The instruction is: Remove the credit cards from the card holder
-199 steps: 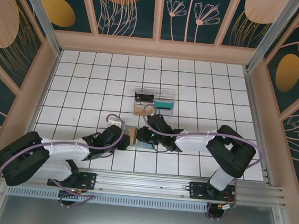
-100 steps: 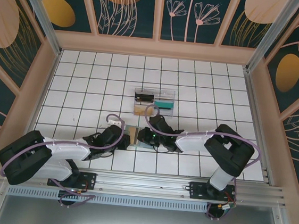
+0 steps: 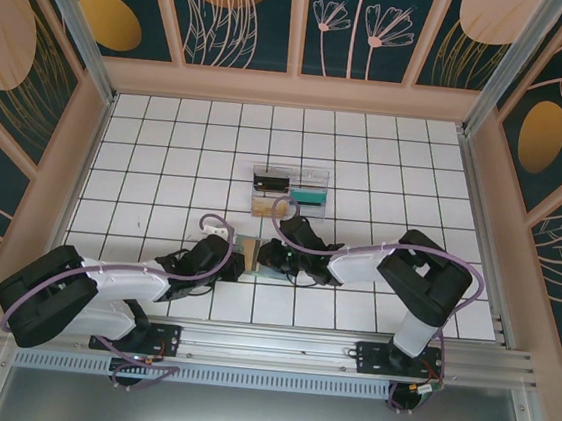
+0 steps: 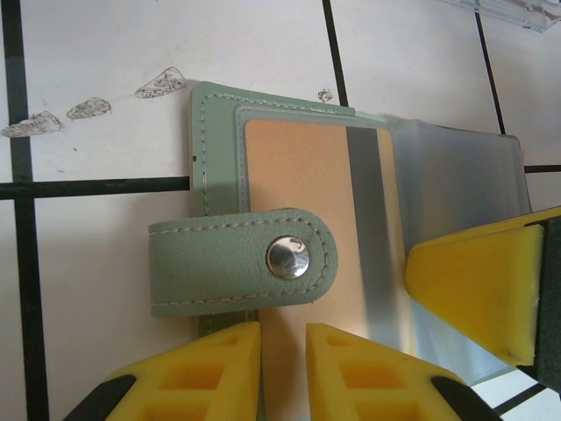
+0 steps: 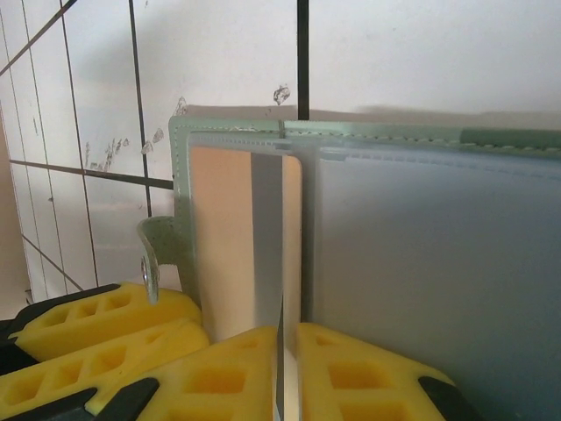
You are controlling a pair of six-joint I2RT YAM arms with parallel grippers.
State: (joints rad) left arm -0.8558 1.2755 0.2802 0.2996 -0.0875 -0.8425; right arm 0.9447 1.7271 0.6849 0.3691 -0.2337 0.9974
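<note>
The card holder lies open on the white tiles between both grippers. Its grey-green border frames a peach credit card with a grey stripe, and the snap strap folds over it. My left gripper is nearly shut, its fingertips at the holder's left side. The right gripper is shut on a thin sheet seen edge-on at the fold, card or sleeve I cannot tell. Beside it are the peach card and the blue-grey panel. A right finger lies over that panel.
A clear plastic compartmented tray with dark, tan and teal items stands just beyond the holder. Wooden walls ring the tiled table. Grey scuff marks dot the tile left of the holder.
The right gripper stays in about the same place over the card holder. The left arm and the holder stay about where they were.
</note>
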